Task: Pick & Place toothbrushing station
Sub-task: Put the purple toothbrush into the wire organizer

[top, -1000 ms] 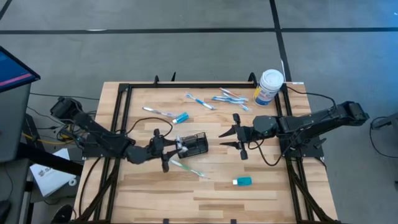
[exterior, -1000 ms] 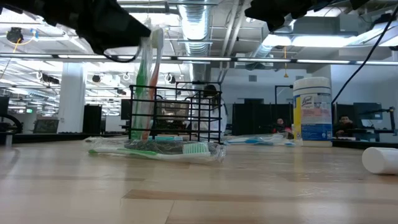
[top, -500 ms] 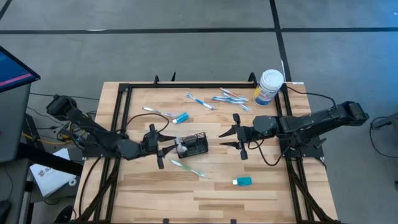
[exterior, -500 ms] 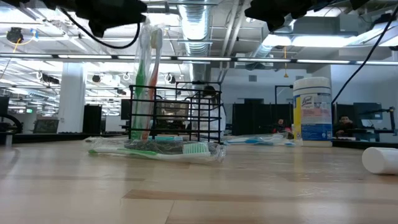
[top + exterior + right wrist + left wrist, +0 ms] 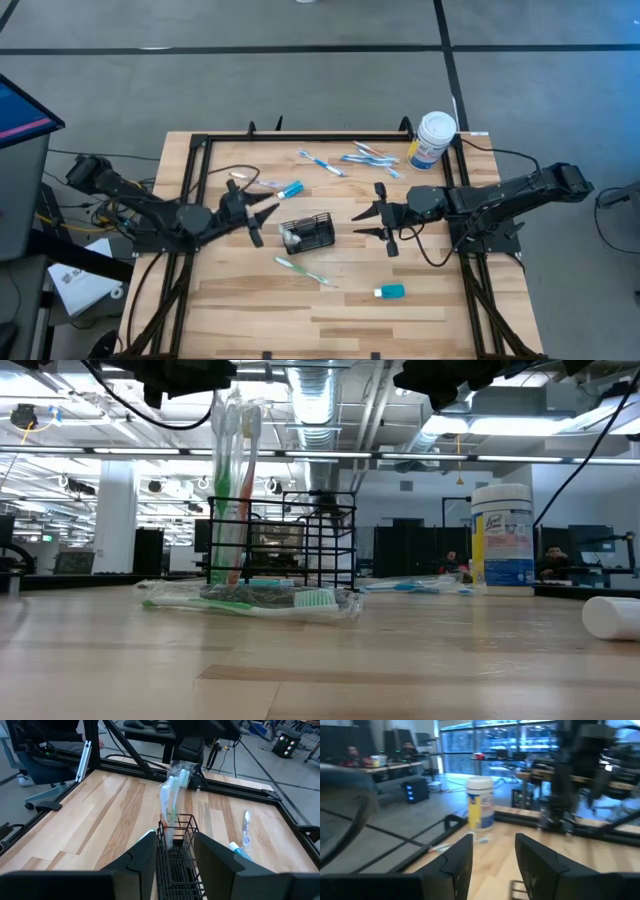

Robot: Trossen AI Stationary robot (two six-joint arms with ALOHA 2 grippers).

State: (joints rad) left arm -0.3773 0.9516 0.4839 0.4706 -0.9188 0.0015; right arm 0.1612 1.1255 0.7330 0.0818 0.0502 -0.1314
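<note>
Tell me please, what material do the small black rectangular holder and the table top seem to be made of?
The small black rectangular holder looks like thin metal wire with a black coating: open grid walls you see through. The table top looks like pale wood with a smooth finish: glued strips with visible grain.

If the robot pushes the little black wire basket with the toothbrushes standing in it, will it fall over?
Probably not easily. The wire basket sits flat on the table and looks wider than tall, so it would likely slide. It seems light, being mostly open wire. The toothbrushes stick up well above its rim at one end, so a hard shove there might tip it or rattle them.
</note>
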